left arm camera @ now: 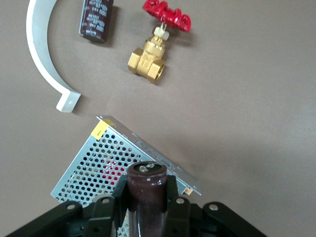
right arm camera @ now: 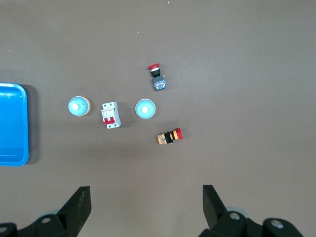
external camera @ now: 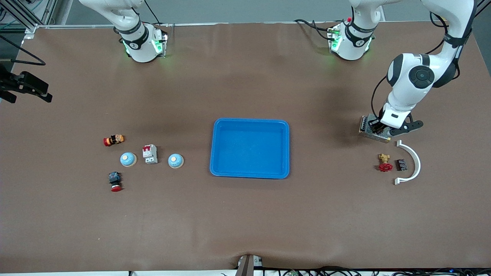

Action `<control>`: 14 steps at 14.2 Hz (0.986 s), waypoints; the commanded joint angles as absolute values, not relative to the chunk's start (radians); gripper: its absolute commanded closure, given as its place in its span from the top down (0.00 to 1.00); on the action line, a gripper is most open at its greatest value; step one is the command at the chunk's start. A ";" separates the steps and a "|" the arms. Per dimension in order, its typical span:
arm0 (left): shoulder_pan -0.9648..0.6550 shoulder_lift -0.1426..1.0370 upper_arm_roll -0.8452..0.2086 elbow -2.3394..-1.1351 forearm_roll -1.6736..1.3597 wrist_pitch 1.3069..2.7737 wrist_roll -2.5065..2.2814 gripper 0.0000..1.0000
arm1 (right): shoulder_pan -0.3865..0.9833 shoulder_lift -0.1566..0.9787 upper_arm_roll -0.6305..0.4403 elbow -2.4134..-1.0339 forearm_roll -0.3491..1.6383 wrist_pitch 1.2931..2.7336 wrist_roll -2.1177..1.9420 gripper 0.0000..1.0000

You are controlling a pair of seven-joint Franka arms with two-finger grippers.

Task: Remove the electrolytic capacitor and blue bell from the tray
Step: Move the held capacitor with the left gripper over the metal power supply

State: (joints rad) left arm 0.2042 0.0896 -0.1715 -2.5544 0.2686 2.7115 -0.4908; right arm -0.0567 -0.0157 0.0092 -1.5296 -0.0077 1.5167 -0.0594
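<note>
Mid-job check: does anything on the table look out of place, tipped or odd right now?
Nothing spilled or damaged. The tray holds nothing. The left gripper is shut on a dark capacitor, over the perforated metal box at the left arm's end. The right gripper is open, high over the table.

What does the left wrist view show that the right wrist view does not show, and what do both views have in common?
Only the left wrist view: the left gripper shut on a dark capacitor over a perforated metal box, plus a second capacitor, a brass valve and a white curved piece.

Only the right wrist view: the open right gripper, the tray, two blue bells, a breaker and two red-capped switches.

Shared: the brown table.
</note>
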 commanded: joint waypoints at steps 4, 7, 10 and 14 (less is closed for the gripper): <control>0.253 0.124 -0.176 -2.569 0.301 2.758 -0.486 0.00 | -0.068 -0.015 0.009 -1.513 -0.018 1.506 -0.058 1.00; 0.253 0.132 -0.176 -2.569 0.301 2.770 -0.486 0.00 | -0.066 -0.014 0.011 -1.514 -0.017 1.506 -0.060 1.00; 0.259 0.138 -0.175 -2.568 0.302 2.772 -0.485 0.00 | -0.066 -0.014 0.011 -1.514 -0.014 1.506 -0.067 1.00; 0.259 0.137 -0.175 -2.568 0.304 2.772 -0.485 0.00 | -0.066 -0.014 0.011 -1.513 -0.012 1.506 -0.058 1.00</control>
State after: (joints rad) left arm 0.2427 0.1397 -0.1713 -2.5627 0.2732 2.7513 -0.4904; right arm -0.0595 -0.0157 0.0046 -1.5291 -0.0077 1.5167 -0.0597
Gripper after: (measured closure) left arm 0.661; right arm 0.000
